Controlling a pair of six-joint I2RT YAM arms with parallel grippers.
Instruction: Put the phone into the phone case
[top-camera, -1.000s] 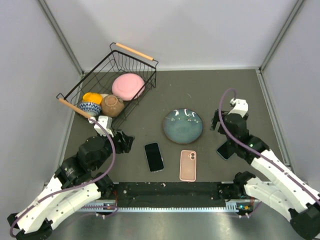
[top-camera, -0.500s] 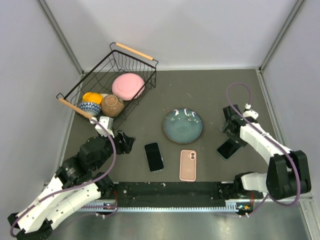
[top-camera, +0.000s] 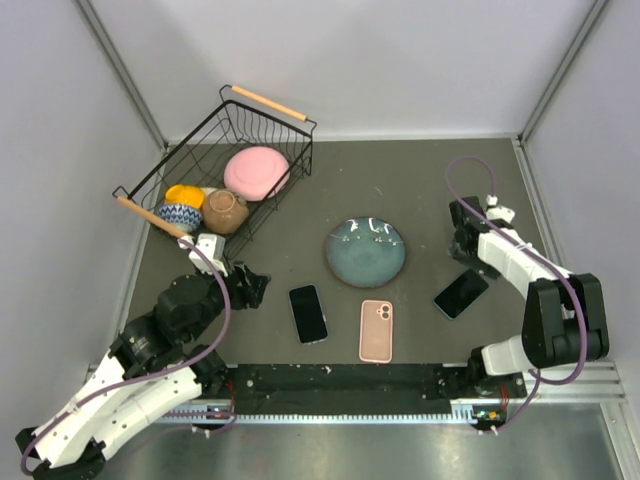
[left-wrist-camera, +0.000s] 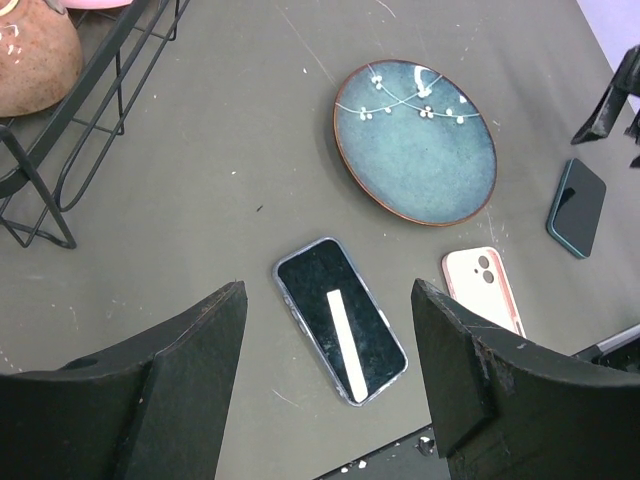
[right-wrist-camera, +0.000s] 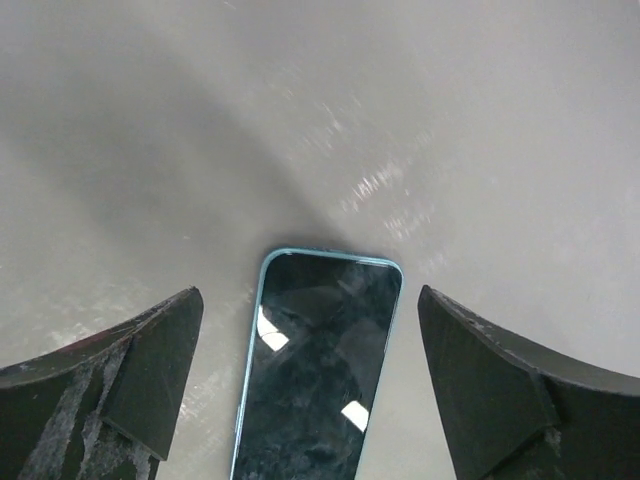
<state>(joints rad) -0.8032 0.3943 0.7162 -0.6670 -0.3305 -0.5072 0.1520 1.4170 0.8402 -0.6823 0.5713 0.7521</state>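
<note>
Now the right gripper (top-camera: 462, 243), jaws spread wide and empty, is coming down toward the far end of the glossy teal-rimmed black phone (top-camera: 461, 293), leaving that flat slab uncovered on the matte grey table (top-camera: 400, 190), right of the smooth pink rounded-corner phone case (top-camera: 376, 330). The left gripper (left-wrist-camera: 329, 292) is hanging partly open left of a second glossy dark phone (left-wrist-camera: 340, 320); nothing is being gripped yet.

teal-edged phone (right-wrist-camera: 315, 370) chopped off by the bottom edge in right wrist view, desk (right-wrist-camera: 300, 100) up top kinda smeary, pink case (left-wrist-camera: 480, 290) lower end tucked behind a left pincer finger (left-wrist-camera: 510, 400), basket (left-wrist-camera: 118, 80) and brown pot (left-wrist-camera: 25, 55) cropped at the corner
</note>
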